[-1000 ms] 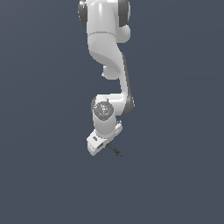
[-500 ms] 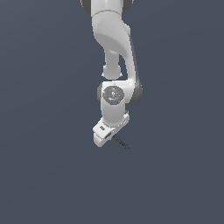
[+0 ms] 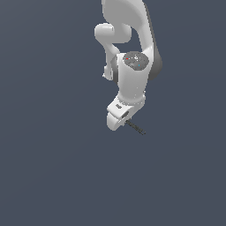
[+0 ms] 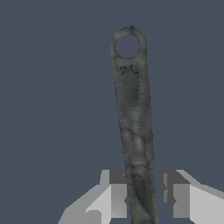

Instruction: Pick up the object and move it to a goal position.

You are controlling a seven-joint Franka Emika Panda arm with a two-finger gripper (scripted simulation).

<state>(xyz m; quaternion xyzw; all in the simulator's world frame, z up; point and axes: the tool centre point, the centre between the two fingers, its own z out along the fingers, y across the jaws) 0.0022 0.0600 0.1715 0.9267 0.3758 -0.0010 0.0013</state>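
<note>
The object [image 3: 136,128] is a thin dark grey rod-like tool sticking out from under the white arm's hand toward the exterior view's right. My gripper [image 3: 125,119] is shut on one end of it and holds it in the air. In the wrist view the tool [image 4: 133,109] runs straight out from between the two grey fingers [image 4: 116,194] and ends in a ring. The gripper [image 4: 144,197] holds the tool's near end, which is cut off by the frame edge.
The white arm [image 3: 132,66] hangs down from the exterior view's top, folded over the hand. Around it there is only a plain dark blue-grey background, with no other objects and no goal marker in view.
The arm has moved up and toward the exterior view's right, and the tool has gone with the gripper. The wrist has swung, so the arm's upper links now show closer.
</note>
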